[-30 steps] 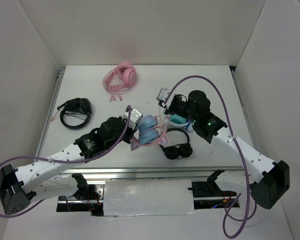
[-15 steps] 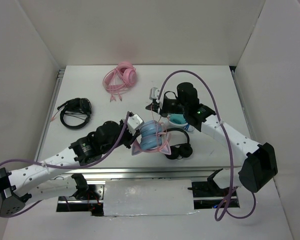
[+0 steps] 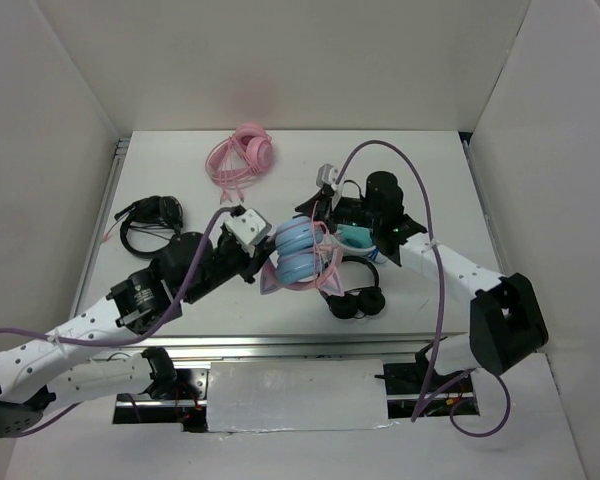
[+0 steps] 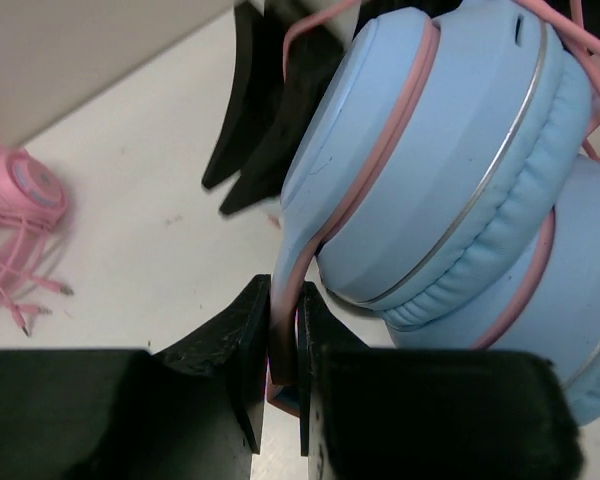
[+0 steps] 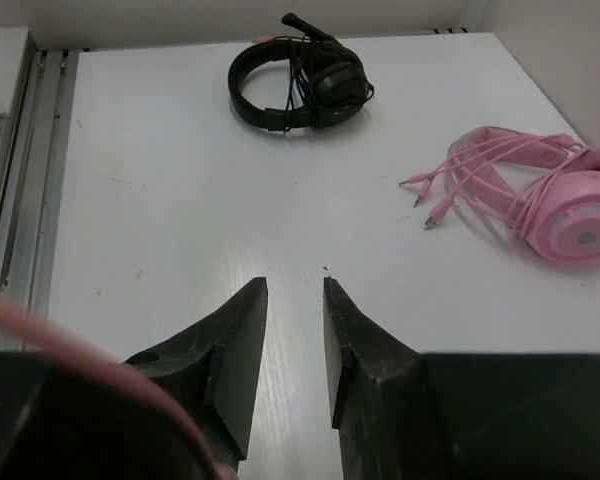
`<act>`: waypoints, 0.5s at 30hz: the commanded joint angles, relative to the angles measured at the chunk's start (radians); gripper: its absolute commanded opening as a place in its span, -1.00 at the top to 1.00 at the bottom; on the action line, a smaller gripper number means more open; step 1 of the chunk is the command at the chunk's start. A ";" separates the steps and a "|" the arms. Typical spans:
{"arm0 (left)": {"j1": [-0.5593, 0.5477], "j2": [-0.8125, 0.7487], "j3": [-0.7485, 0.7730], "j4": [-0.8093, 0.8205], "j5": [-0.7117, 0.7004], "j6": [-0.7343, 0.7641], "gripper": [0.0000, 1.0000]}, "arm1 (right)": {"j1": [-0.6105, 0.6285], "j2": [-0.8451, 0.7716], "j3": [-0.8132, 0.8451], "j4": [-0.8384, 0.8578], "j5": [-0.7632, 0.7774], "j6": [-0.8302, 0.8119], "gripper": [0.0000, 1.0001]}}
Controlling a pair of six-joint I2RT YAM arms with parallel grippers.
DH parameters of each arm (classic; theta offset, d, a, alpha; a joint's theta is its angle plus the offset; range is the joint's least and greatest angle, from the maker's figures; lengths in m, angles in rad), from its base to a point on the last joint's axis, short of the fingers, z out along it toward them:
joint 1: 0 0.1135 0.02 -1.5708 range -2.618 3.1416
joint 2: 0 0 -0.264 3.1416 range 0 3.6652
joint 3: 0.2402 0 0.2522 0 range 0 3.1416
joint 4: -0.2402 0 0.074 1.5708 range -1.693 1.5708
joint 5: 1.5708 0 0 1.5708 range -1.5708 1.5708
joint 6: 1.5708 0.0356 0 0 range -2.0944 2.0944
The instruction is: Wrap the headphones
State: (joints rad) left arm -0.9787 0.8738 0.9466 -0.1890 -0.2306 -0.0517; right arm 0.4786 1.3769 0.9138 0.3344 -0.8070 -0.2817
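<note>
Left tool [image 4: 283, 340] clenched on the pink band of the headphones [image 4: 450, 170], blue cups stacked just past its fingertips over the desk [image 3: 430, 170] middle, right tool [image 5: 295, 300] just beyond, slightly parted and empty, pink cable [image 5: 70, 345] crossing its body.

No readable text, labels, brands or numbers on anything in view.

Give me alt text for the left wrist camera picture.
The left gripper is shut on the pink band of the light blue headphones, whose two ear cups fill the right side. An all-pink pair lies on the white table at far left.
</note>
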 commanded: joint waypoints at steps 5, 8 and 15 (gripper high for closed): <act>-0.002 0.080 0.309 0.042 -0.032 0.009 1.00 | 0.026 0.184 0.034 0.245 0.000 0.271 0.12; -0.003 0.123 0.440 -0.001 -0.061 0.012 1.00 | 0.046 0.252 0.016 0.356 0.025 0.367 0.12; 0.000 0.157 0.581 -0.036 -0.137 0.041 1.00 | 0.074 0.386 0.022 0.506 0.048 0.503 0.43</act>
State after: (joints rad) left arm -0.9787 1.0401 1.4551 -0.2905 -0.3141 -0.0242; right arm 0.5388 1.7477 0.9199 0.7044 -0.7780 0.1276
